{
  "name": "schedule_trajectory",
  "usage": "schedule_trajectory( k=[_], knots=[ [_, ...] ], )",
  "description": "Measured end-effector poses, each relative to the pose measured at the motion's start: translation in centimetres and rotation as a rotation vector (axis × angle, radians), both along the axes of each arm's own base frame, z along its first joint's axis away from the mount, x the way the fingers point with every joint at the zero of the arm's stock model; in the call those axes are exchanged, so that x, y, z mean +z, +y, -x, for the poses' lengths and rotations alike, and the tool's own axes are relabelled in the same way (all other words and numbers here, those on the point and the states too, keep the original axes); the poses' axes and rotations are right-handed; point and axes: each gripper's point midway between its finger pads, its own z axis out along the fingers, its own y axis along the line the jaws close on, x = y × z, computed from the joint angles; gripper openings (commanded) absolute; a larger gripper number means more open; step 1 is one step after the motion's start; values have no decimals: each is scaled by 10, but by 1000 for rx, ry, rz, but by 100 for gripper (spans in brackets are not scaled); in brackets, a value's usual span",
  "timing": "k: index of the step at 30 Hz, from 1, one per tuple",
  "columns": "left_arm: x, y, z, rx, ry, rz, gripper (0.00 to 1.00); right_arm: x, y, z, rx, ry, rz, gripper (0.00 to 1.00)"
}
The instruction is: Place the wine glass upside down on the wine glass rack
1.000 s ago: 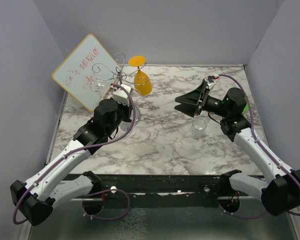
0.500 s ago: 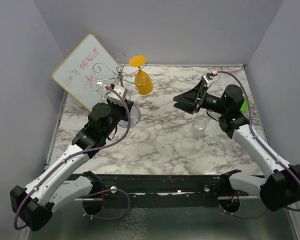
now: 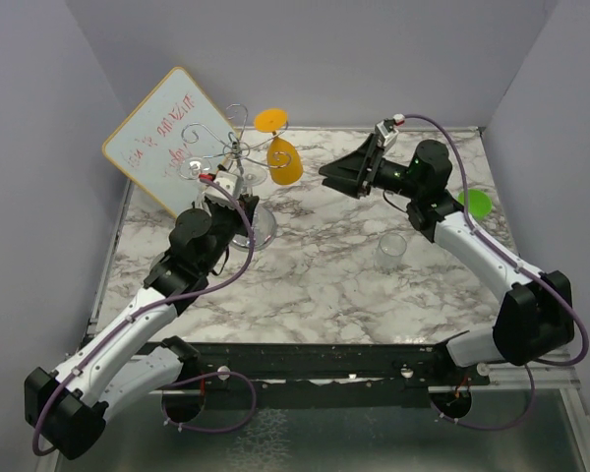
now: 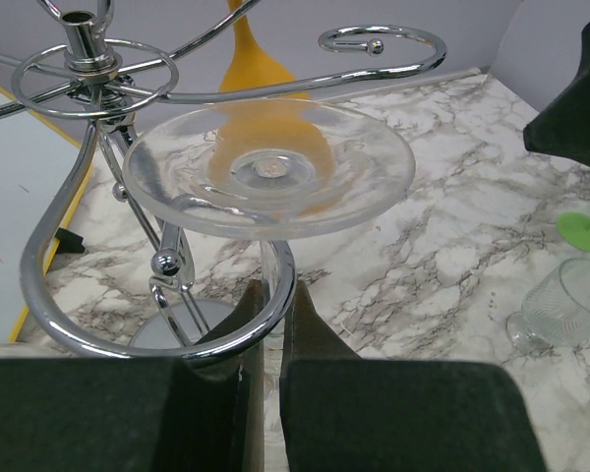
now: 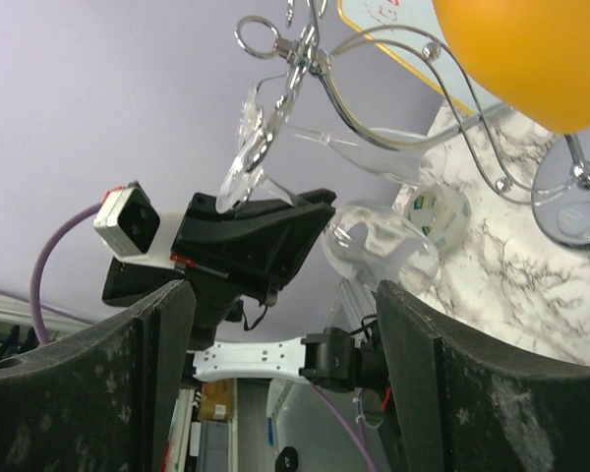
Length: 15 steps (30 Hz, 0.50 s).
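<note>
- The left gripper [image 4: 272, 307] is clamping the stem of the clear wine glass [image 4: 270, 172], jaws nearly together with only the stem between them. The glass is hanging bowl-down at the wine glass rack [image 4: 84, 44], its foot disc sitting above a curled wire arm and its stem apparently inside that curl.
- Whether the foot is bearing on the wire cannot be told. If the fingers are opening before it seats, the glass is risking a drop onto the marble table [image 3: 324, 275].
- The stem is lying near the open end of the curl. A sideways pull during withdrawal is likely to drag it back out.
- The rack is standing on a thin post. Any push from the fingers is risking a tilt, which would also endanger the orange wine glass [image 3: 281, 162] hanging just beside.
- The right gripper [image 3: 340, 177] is hovering spread wide and holding nothing, close to the orange glass. Further advance is inviting contact with it or with the left arm.
- The tumbler [image 3: 391, 251] is standing well apart, posing no concern.
</note>
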Motion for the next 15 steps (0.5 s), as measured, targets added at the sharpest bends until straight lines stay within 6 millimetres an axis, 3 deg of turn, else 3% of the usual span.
schedule_trajectory(
  k=[10,15],
  knots=[
    [7,8,2,14,-37,24,0,18,40,-30,-7,-34,-37,70],
    [8,10,1,23,-40,26,0,15,61,-43,-10,-7,-34,65]
  ],
)
